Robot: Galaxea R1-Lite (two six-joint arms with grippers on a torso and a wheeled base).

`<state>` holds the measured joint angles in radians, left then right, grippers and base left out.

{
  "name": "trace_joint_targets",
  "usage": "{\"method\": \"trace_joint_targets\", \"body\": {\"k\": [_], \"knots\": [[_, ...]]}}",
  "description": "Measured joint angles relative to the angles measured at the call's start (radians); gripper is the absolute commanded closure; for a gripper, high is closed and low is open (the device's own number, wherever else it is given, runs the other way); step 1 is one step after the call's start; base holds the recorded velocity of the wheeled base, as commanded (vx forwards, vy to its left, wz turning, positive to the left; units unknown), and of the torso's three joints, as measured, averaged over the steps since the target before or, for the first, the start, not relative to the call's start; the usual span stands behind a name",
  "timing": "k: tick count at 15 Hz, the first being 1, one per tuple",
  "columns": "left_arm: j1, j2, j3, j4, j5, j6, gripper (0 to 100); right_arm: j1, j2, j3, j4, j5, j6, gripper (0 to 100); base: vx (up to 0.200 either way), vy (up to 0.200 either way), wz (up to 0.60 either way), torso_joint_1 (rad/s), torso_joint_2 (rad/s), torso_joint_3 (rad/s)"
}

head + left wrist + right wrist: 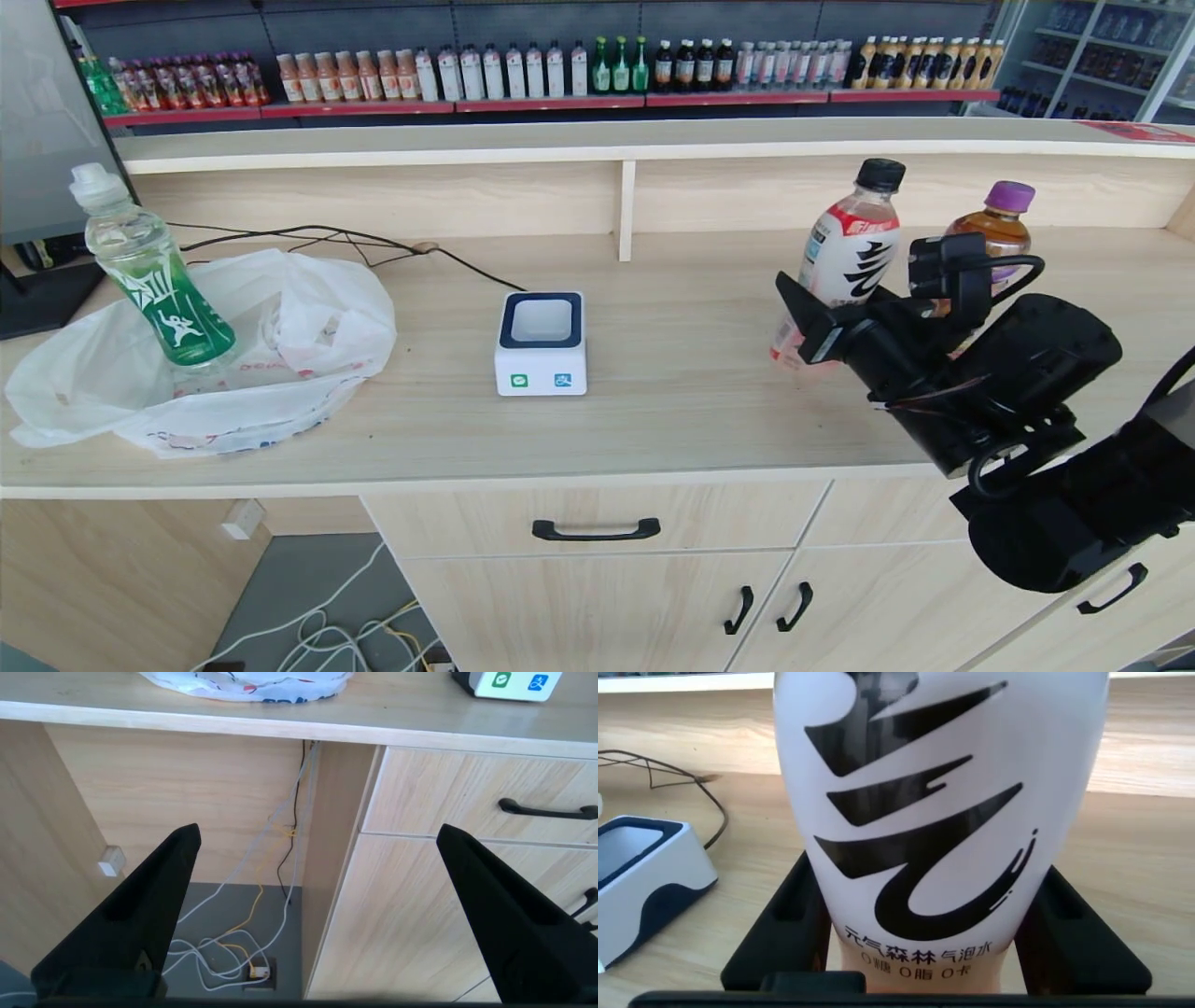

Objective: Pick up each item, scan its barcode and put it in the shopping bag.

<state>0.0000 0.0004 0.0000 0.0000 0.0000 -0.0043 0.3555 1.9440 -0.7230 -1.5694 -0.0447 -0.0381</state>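
White-sleeved bottle (848, 247), black-capped with bold black brush strokes, leans at the right of the pale wood-grain tabletop (672, 420), clamped low by the right jaws. Behind it a purple-capped amber bottle (1004, 224) is half covered by the arm. The left jaws are spread wide in front of the tabletop edge, facing the cabinet fronts (448, 793). A green bottle (154, 280) sits in the crinkled white plastic shopping bag (308, 327). The boxy white scanner (541, 343) stands mid-tabletop. Drink shelves (560, 75) line the back wall.
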Motion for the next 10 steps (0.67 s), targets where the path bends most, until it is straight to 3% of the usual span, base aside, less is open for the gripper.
{"method": "trace_joint_targets", "body": {"k": [10], "knots": [[0.0, 0.0, 0.0, 0.0, 0.0, 0.0, 0, 0.09, -0.119, 0.073, 0.0, -0.006, -0.005, 100, 0.0, 0.0, 0.0, 0.0, 0.0, 0.0]]}}
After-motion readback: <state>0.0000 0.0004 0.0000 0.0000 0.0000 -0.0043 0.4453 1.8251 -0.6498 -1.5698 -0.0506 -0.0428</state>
